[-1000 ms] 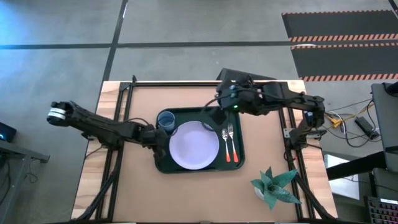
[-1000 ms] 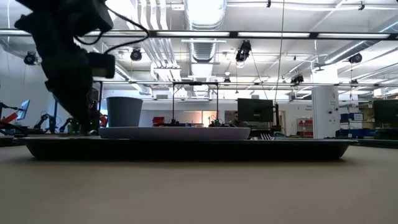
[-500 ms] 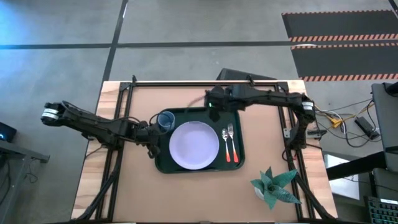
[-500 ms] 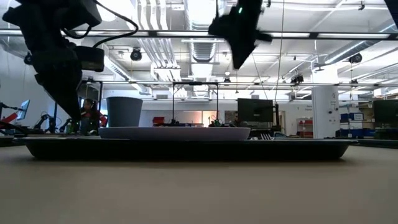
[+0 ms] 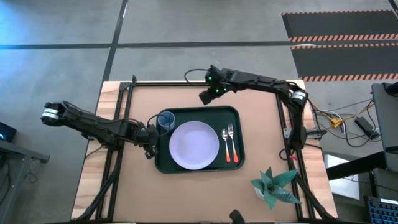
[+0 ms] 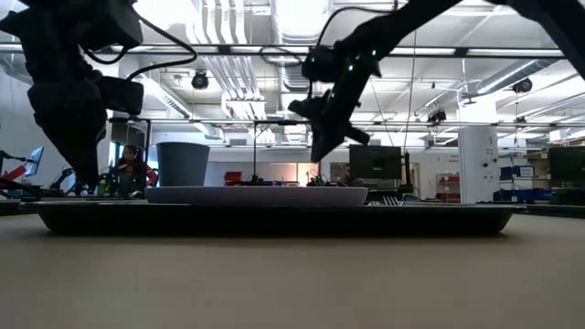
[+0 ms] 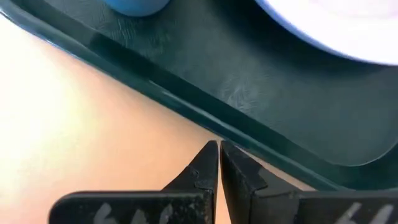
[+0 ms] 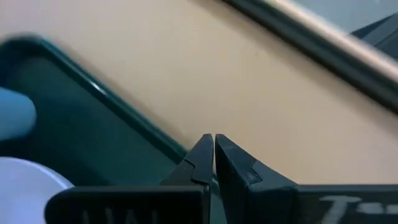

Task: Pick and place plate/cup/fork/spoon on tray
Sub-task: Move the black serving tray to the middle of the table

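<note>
The dark green tray point(image 5: 186, 112) lies mid-table. On it are the pale plate point(image 5: 194, 145), the blue cup point(image 5: 165, 121) at its far left corner, and the spoon point(image 5: 226, 142) and fork point(image 5: 232, 138) side by side at its right. My left gripper point(image 5: 149, 149) is shut and empty. Its tips point(image 7: 219, 147) are over the bare table just outside the tray's left rim point(image 7: 186, 112). My right gripper point(image 5: 205, 98) is shut and empty, raised over the table beyond the tray's far rim point(image 8: 118, 106). It also shows in the low view point(image 6: 320, 151).
A potted green succulent point(image 5: 272, 186) stands at the table's near right. Dark frame rails run along the left side point(image 5: 118, 155) and right side point(image 5: 292, 143). Bare table shows on the near side of the tray point(image 5: 186, 193).
My right gripper has drawn back from over the tray's far part toward the table's far edge and somewhat left, staying shut. My left gripper has backed a little off the tray's left part toward the table's left edge. The things on the tray have stayed put.
</note>
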`<move>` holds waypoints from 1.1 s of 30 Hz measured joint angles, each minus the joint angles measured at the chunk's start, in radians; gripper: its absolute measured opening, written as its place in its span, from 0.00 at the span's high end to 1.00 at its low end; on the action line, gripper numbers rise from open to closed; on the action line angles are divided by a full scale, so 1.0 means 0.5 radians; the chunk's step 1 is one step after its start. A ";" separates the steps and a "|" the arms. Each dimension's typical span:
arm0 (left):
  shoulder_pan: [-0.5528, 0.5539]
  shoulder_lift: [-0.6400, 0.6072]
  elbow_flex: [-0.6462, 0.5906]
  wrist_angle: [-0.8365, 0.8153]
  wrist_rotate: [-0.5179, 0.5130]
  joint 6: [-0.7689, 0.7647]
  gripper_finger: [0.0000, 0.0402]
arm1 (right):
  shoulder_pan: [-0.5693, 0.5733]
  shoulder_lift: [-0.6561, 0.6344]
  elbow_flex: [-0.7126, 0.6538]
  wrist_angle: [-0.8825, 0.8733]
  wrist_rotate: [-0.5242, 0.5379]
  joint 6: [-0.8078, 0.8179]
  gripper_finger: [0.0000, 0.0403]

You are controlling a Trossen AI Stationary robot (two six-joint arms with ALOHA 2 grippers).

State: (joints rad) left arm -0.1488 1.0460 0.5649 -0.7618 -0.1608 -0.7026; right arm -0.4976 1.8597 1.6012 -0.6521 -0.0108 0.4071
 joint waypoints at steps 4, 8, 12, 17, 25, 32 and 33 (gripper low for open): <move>0.000 -0.006 0.013 0.001 0.000 -0.003 1.00 | 0.000 0.124 0.000 0.023 -0.059 -0.025 0.98; 0.000 -0.007 0.019 -0.002 0.001 -0.003 1.00 | -0.009 0.261 0.000 0.067 -0.186 -0.029 0.98; 0.000 -0.006 0.016 -0.019 0.010 -0.032 1.00 | -0.011 0.366 -0.003 0.112 -0.208 -0.029 0.98; 0.000 -0.004 0.012 -0.017 0.018 -0.048 1.00 | -0.026 0.404 -0.002 0.147 -0.294 -0.030 0.98; 0.000 -0.004 0.008 -0.016 0.018 -0.049 1.00 | -0.022 0.352 -0.001 0.075 -0.295 -0.036 0.98; -0.001 -0.004 0.008 -0.016 0.018 -0.049 1.00 | 0.005 0.351 0.001 -0.086 -0.276 -0.035 0.98; -0.001 -0.004 0.008 -0.015 0.018 -0.049 1.00 | 0.016 0.351 0.001 -0.102 -0.276 -0.031 0.98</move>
State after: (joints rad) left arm -0.1493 1.0439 0.5690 -0.7695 -0.1516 -0.7269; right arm -0.4896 2.0350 1.6016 -0.7032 -0.1490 0.3914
